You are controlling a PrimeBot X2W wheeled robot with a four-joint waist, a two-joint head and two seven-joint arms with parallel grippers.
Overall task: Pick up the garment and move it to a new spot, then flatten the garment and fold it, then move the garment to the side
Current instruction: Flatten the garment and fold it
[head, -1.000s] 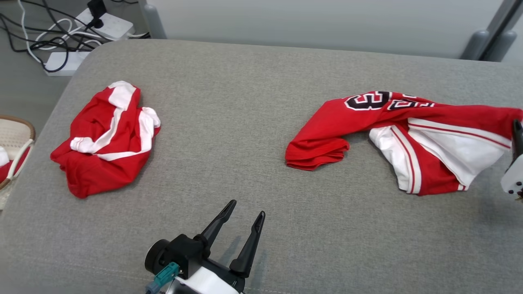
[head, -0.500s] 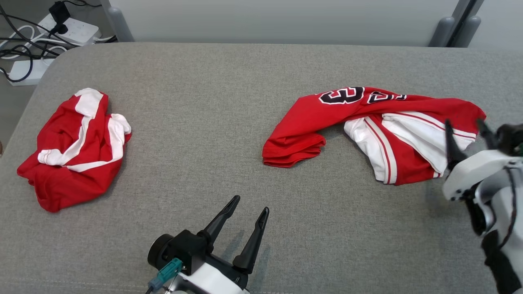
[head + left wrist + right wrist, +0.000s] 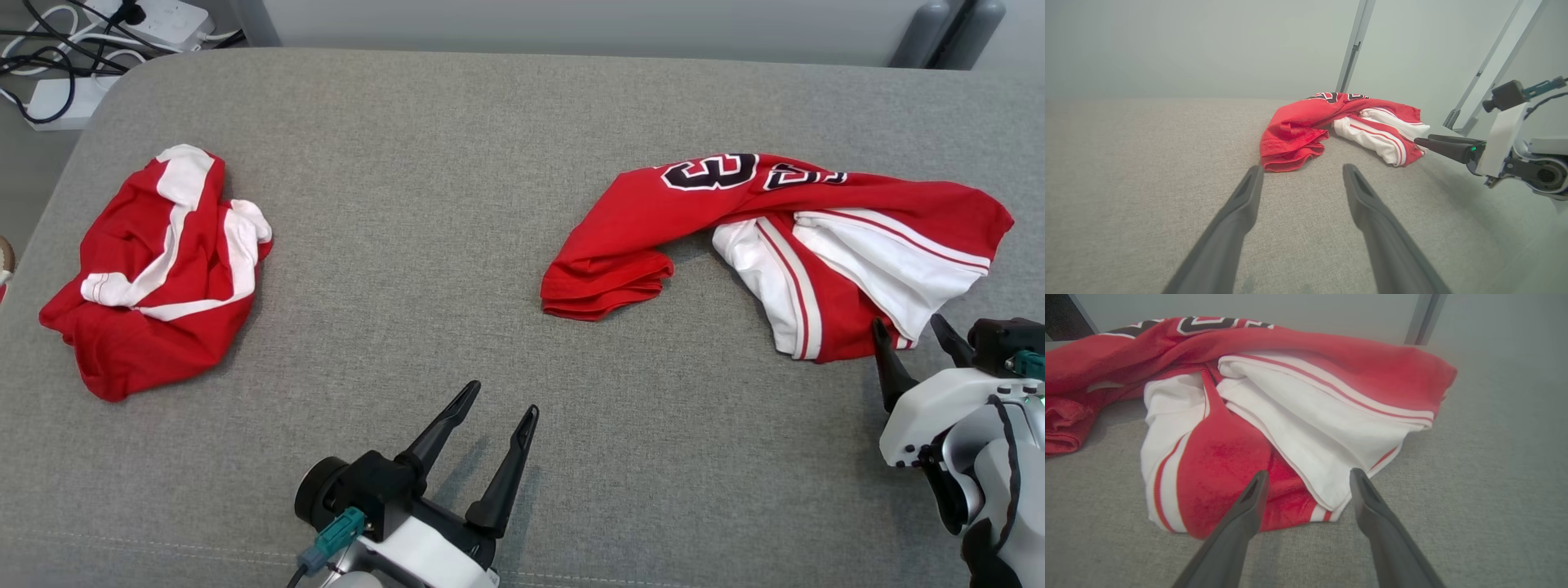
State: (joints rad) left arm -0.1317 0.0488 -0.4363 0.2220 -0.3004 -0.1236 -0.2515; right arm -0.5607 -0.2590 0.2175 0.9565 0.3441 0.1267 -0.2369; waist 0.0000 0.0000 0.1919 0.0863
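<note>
Where the head view looks down on the grey fabric-covered table (image 3: pixel 457 147), a red and white jersey with black numerals (image 3: pixel 775 229) lies bunched in a long strip on the right half. A second crumpled red and white garment (image 3: pixel 155 261) sits well apart on the left, so two garments in all. Two grippers show. The left gripper (image 3: pixel 502 396) hovers mid-table, jaws wide and empty. The right gripper (image 3: pixel 906 321) is spread wide just at the jersey's near hem, holding nothing.

In the left wrist view, the left gripper (image 3: pixel 1302 166) stands wide over bare cloth, short of the jersey (image 3: pixel 1298 130), and the right gripper (image 3: pixel 1423 139) points at its far end.

In the right wrist view, the right gripper (image 3: pixel 1308 473) frames the rumpled hem of the jersey (image 3: pixel 1306 416) without gripping.

Judging by this, flattening, folding and setting aside all remain
</note>
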